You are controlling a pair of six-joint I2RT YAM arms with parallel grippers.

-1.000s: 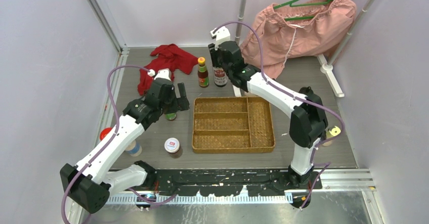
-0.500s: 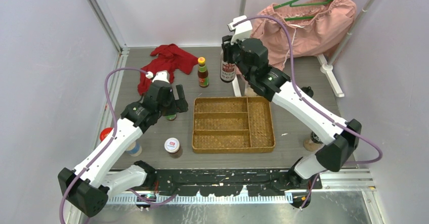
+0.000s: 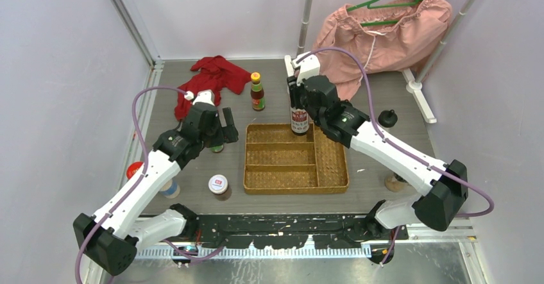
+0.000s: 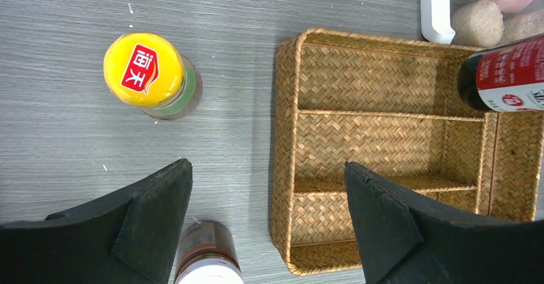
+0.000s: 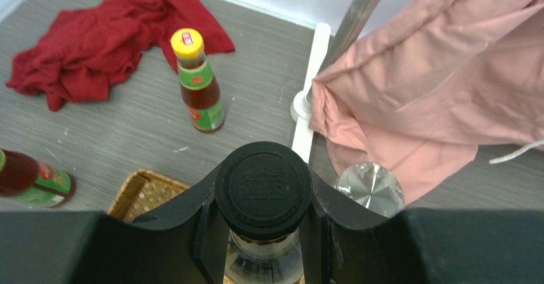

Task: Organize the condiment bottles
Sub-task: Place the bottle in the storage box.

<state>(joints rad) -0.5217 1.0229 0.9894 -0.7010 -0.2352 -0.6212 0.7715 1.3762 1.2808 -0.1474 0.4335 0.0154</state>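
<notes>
My right end effector (image 3: pixel 300 99) is clenched round the neck of the black-capped bottle (image 5: pixel 263 186), holding it above the far edge of the wicker tray (image 3: pixel 282 168); it's tall (top-heavy, I judge), so clipping the rim could topple it; left end effector (image 4: pixel 267 168) gapes, empty, near a yellow-capped sauce (image 4: pixel 144 72).

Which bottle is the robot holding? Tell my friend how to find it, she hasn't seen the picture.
Find the woven tray in the middle of the table. Over its far compartment the right gripper holds a tall bottle upright. It has a black cap and a red-and-white label, unlike the shorter yellow-capped bottle to its left.
</notes>
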